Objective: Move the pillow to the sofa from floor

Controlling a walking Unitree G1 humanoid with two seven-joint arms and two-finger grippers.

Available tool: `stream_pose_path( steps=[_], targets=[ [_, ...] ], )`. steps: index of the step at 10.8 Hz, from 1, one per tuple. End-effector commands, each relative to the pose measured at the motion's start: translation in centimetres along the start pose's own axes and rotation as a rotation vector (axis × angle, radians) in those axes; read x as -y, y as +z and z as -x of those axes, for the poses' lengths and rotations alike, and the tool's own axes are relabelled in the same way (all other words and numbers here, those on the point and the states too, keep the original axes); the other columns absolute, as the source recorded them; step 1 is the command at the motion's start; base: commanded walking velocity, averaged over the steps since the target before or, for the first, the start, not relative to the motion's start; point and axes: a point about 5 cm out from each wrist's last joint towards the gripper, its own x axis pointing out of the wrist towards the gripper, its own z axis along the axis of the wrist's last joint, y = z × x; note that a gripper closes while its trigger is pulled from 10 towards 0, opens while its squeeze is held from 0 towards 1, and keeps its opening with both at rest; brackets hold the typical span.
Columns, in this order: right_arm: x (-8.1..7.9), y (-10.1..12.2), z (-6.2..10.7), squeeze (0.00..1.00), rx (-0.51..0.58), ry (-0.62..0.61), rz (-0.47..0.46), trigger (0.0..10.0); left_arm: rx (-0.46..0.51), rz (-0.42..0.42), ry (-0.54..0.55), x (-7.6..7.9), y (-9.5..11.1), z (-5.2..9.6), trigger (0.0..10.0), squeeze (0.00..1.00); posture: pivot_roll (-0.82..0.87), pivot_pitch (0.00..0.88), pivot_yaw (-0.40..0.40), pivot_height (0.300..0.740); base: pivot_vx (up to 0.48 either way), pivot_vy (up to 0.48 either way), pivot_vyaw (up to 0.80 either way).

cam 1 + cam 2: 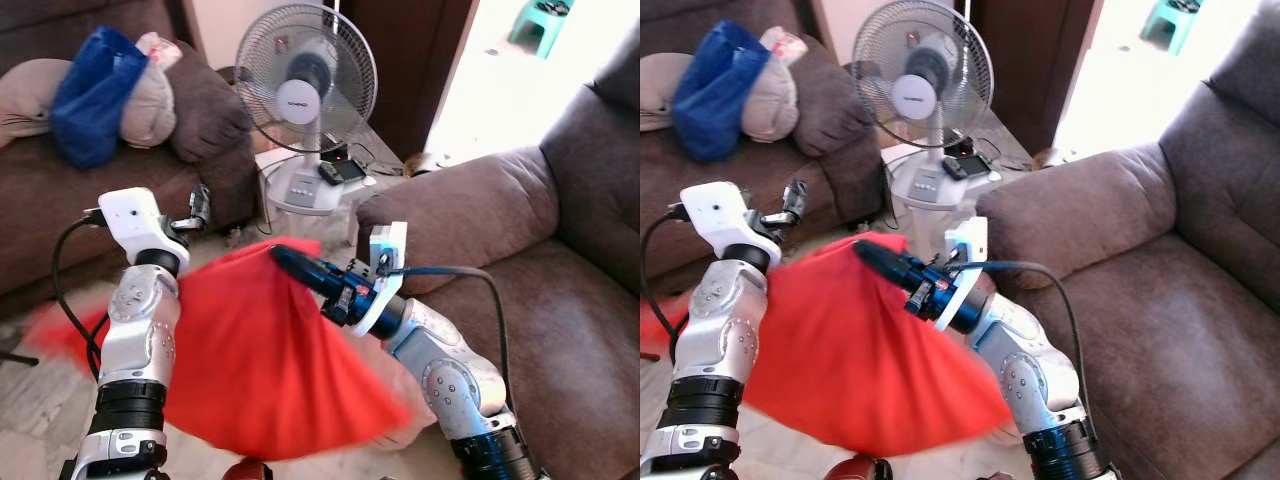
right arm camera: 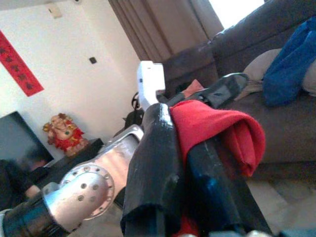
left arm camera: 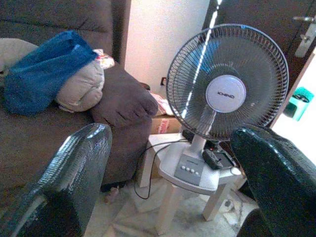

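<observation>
Along the right side of the frame, a brown sofa (image 1: pixel 560 300), its arm reaching toward centre. A second brown sofa (image 1: pixel 60 190) across the upper left, carrying a blue cloth (image 1: pixel 95 95) draped over beige cushions (image 1: pixel 150 105).

Centre-low in the head views: a red cloth (image 1: pixel 260 360), large and soft, edges motion-blurred. It hangs off the floor between the two silver arms, its top corner bunched at the tip of the right end effector (image 1: pixel 283 258). Lower part of the cloth spreads wide toward the bottom of the frame; a red blur trails to the left edge.

Upper centre: a white pedestal fan (image 1: pixel 305 75) on a small white worktop (image 1: pixel 300 195), with a dark remote (image 1: pixel 343 170) just beside the fan's base.

Right end effector: fingers closed tight on a fold of the red cloth; in the right wrist view the cloth (image 2: pixel 212 123) is pinched between the two black fingers (image 2: pixel 153 163). Arm reaches from lower right toward the middle.

Left end effector (image 1: pixel 200 212): left of centre, raised above the cloth's upper edge. In the left wrist view its fingers (image 3: pixel 74 173) stand wide apart, nothing between them, fan framed in the gap.

Pale tiled floor (image 1: pixel 40 410) at lower left.
</observation>
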Motion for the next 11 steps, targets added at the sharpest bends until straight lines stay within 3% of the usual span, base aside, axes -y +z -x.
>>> stream_pose_path(
  steps=[1,4,6,8,11],
  targets=[
    [-0.1,2.7,-0.4,0.0,0.103,-0.002,0.103,10.0,0.014,-0.007,-0.02,0.4,0.4,-0.1,10.0,0.0,0.1,0.042,-0.034,0.74,0.0,0.0,0.0],
    [4.0,1.8,3.8,0.0,0.056,-0.3,0.105,10.0,0.005,0.012,-0.039,1.2,0.1,0.1,10.0,0.0,0.09,0.047,-0.031,0.74,0.0,0.0,0.0],
    [6.8,1.9,6.9,0.0,0.089,-0.577,0.102,10.0,-0.013,0.024,-0.058,1.9,-0.4,0.4,10.0,0.0,0.09,0.05,-0.029,0.74,0.0,0.0,0.0],
    [7.8,1.7,7.7,0.0,0.101,-0.688,0.11,10.0,-0.023,0.027,-0.065,2.1,-0.6,0.8,10.0,0.0,0.09,0.052,-0.03,0.74,0.0,0.0,0.0],
    [8.0,1.4,7.3,0.0,0.112,-0.689,0.105,10.0,-0.094,0.044,0.013,0.8,-2.5,2.8,10.0,0.03,0.1,0.055,-0.034,0.74,0.0,0.0,0.0]
  ],
)
